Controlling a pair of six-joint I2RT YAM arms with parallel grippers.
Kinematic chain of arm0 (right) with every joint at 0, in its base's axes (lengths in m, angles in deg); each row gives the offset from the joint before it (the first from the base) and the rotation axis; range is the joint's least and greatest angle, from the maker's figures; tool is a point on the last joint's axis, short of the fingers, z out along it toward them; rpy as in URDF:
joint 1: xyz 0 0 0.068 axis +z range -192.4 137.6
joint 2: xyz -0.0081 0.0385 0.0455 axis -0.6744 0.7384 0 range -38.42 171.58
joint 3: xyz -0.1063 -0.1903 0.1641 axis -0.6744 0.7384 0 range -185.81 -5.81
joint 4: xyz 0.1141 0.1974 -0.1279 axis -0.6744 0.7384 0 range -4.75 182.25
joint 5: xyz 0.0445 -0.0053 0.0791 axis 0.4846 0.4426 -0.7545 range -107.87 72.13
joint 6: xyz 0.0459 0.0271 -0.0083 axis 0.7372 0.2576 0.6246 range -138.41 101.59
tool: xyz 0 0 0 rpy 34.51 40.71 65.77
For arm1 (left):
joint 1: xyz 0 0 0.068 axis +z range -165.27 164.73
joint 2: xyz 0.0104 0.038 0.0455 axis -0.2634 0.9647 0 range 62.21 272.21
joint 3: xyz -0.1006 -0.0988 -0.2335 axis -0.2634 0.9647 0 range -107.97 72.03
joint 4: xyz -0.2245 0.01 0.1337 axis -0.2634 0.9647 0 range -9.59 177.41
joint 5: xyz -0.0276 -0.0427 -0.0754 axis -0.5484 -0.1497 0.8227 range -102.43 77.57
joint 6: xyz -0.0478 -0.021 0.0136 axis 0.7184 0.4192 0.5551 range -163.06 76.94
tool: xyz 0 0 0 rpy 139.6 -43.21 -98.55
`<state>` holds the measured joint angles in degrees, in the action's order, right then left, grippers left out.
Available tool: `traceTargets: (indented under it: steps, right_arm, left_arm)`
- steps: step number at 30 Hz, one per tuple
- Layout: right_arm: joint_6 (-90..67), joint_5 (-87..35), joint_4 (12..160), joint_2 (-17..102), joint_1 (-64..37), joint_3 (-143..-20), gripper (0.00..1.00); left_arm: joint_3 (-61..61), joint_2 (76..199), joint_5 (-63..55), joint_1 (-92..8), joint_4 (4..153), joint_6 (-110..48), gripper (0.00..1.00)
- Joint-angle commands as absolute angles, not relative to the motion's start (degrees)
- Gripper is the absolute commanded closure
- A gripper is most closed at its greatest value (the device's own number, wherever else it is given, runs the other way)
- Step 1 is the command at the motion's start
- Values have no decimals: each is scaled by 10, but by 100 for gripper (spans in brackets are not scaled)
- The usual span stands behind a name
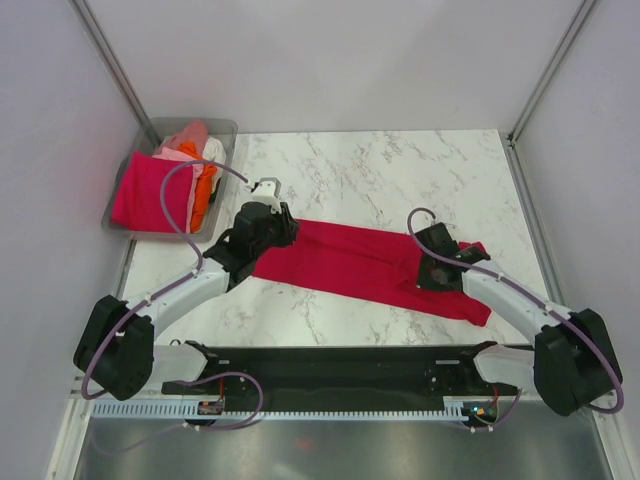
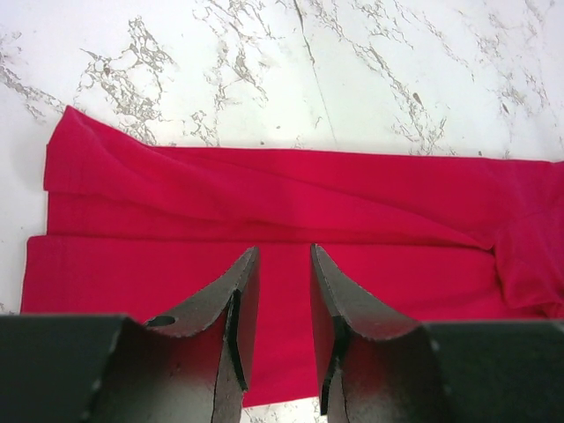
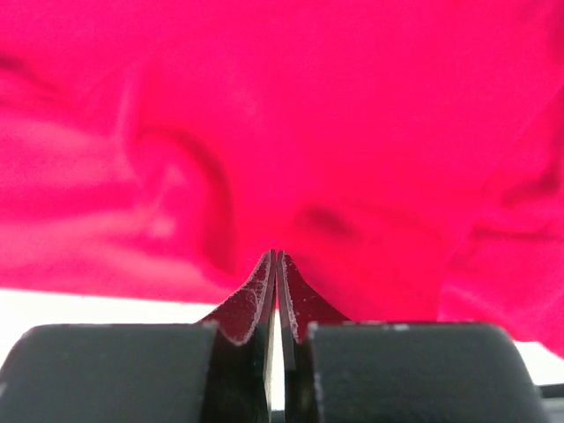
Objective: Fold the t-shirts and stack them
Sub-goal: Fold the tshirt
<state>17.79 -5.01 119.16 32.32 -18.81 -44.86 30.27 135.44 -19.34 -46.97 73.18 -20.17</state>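
Shirt (image 1: 370, 265), red, lay stretched across the bench (image 1: 400, 170). Wrist views alone showed the left hand (image 2: 282, 251) narrowly parted above it, right hand (image 3: 277, 256) shut above its edge; overhead alone showed the bin (image 1: 228, 125).

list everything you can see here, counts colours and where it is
red t-shirt: one, crimson, long folded strip across the table's middle
bin: one, clear grey, far left corner
magenta-pink shirt: one, draped over the bin's left side
orange shirt: one, in the bin, right side
pale pink shirt: one, bin's far end
white shirt: one, bin's far right
table: one, white marble
left gripper: one, black, open over the strip's left end
right gripper: one, black, shut above the strip's right end
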Motion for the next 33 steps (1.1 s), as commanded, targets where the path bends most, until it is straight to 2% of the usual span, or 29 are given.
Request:
traceTargets:
  steps: [1, 8, 9, 10, 13, 19, 22, 26, 27, 28, 31, 33]
  right_arm:
    - [212, -110, 1246, 279, -159, -446, 91]
    - [243, -171, 1278, 240, -113, -451, 87]
    - [244, -162, 1281, 232, -113, -462, 85]
    - [247, -122, 1285, 216, -113, -470, 78]
    - [261, -47, 1291, 200, -113, -489, 71]
    - [310, 60, 1289, 210, -132, -476, 70]
    - [362, 75, 1288, 172, -151, -441, 61]
    - [421, 78, 1277, 101, -153, -382, 58]
    - [428, 78, 1277, 91, -153, -375, 51]
    - [434, 78, 1275, 90, -153, -371, 40]
    - [442, 84, 1273, 113, -153, -361, 33]
    - [444, 84, 1269, 140, -153, -359, 33]
  left_arm:
    - [303, 1344, -196, -471, 720, -209, 63]
    - [301, 1337, -206, -472, 728, -214, 63]
    - [302, 1334, -209, -472, 728, -214, 63]
    - [303, 1333, -213, -472, 728, -214, 63]
    - [305, 1333, -214, -472, 728, -214, 63]
    - [304, 1338, -217, -472, 728, -213, 63]
    - [305, 1338, -217, -472, 728, -210, 64]
    - [306, 1339, -210, -472, 728, -206, 64]
    - [306, 1340, -211, -472, 729, -206, 63]
    - [306, 1339, -211, -472, 728, -205, 64]
    - [305, 1339, -210, -472, 728, -205, 63]
    - [305, 1340, -211, -472, 728, -205, 64]
